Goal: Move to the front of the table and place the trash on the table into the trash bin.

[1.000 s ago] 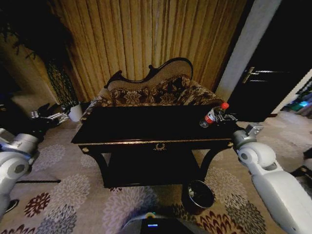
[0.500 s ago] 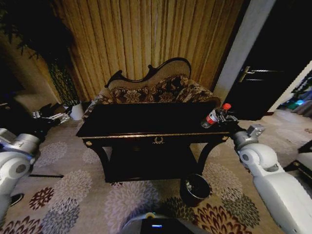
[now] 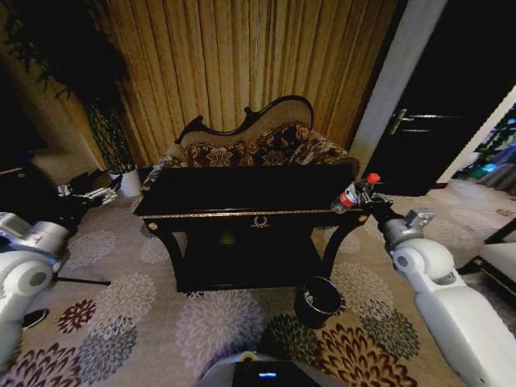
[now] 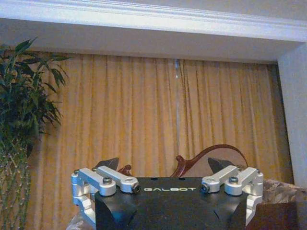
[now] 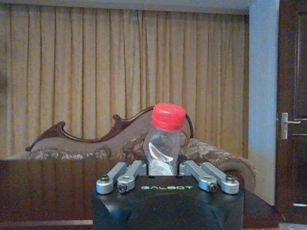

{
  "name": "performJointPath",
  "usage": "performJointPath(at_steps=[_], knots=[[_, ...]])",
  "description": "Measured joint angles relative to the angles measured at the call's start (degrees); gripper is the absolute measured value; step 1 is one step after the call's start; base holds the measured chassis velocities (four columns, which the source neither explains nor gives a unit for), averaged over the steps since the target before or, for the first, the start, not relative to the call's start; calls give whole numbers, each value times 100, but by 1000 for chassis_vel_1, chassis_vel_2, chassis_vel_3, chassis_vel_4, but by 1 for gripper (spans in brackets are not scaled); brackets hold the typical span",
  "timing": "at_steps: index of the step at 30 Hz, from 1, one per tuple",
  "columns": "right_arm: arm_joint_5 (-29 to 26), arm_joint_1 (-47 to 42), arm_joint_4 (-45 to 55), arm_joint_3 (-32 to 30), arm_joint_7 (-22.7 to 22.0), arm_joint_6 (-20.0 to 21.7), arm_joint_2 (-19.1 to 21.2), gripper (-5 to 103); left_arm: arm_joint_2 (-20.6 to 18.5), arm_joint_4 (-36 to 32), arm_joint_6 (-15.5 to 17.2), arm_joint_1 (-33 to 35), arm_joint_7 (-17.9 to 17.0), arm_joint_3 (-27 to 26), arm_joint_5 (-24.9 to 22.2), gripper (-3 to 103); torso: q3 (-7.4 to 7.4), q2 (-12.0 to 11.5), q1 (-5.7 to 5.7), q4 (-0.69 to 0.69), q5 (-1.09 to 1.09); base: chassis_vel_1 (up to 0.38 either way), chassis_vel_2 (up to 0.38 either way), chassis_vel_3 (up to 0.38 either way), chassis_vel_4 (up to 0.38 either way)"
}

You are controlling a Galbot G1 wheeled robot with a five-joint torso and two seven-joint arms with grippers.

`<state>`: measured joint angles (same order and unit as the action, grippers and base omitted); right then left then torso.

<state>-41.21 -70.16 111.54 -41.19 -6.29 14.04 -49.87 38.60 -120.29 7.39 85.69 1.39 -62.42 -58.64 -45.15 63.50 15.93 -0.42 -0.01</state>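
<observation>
Your right gripper (image 3: 364, 193) is clenched on the clear plastic bottle (image 3: 352, 192), which hangs in the air just off the right end of the black console table (image 3: 242, 196), red cap (image 3: 372, 177) tilted up and away from the arm. In the right wrist view the bottle (image 5: 163, 146) rises between the jaws, which pinch its body around the middle and leave the shoulder and cap (image 5: 168, 116) free.

Expect it to handle as a light thing: it looks empty, or close to it, though the dim view does not settle that. Thin clear plastic of this kind gives under pressure and is smooth, so a hard squeeze would dent it and a slack one could let it slip or swing. The grip on the body is, I judge, a sound place to hold, since the label there gives more bite than bare plastic; the neck under the cap would be stiffer but narrower.

The round dark trash bin (image 3: 316, 301) stands on the floral carpet (image 3: 201, 326) in front of the table's right leg, well below the bottle and nearer the robot.

Your left gripper (image 4: 168, 181) is released, its fingers spread with nothing between them, and that arm sits parked out at your left side, facing the curtain (image 4: 144, 115).
</observation>
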Motion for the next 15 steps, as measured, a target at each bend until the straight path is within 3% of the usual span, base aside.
performJointPath(at_steps=[8,11,14,15], knots=[[703,-87,-1190,385,287,-369,-604,25,28,-63,-11,84,-1,-126,-1,100,-2,-3,4,1,0,2,-6,-7,5],[1049,68,-2078,544,355,-704,-889,25,61,-68,-15,99,-1,-159,2,100,-1,-2,2,1,-1,0,0,0,0],[1548,333,-3443,723,472,-1295,-1208,25,77,-67,-24,114,0,-174,5,100,-1,-2,2,0,3,0,0,0,0],[1548,333,-3443,723,472,-1295,-1208,25,77,-67,-24,114,0,-174,5,100,-1,-2,2,0,3,0,0,0,0]])
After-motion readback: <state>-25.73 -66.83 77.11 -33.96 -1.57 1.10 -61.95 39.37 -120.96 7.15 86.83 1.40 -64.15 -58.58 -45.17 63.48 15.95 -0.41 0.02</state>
